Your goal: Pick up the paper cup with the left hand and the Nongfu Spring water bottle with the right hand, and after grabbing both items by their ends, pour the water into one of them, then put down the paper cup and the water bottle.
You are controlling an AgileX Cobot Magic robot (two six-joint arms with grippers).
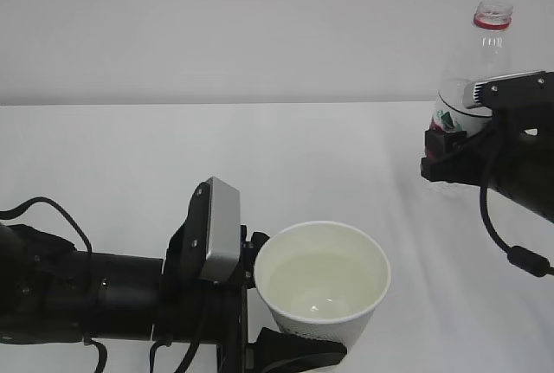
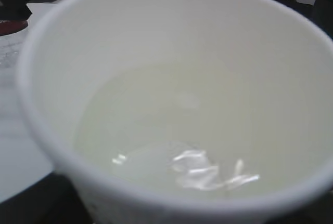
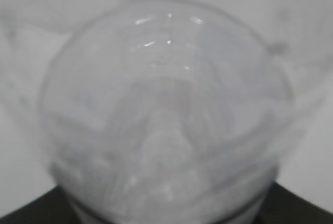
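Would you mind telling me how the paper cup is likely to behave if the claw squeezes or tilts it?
The paper cup is thin-walled and open-topped, so a firmer squeeze would probably dent it. It holds water, so tilting would likely spill it. The liquid probably makes it bottom-heavy and less apt to tip.

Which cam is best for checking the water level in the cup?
Left wrist view: it looks straight into the paper cup, with water glinting at the bottom. The exterior view shows the water smaller, at a slant. The right wrist view shows only the bottle.

Bare white tabletop (image 1: 130,157) and blank wall (image 1: 216,18) suggest a lab.
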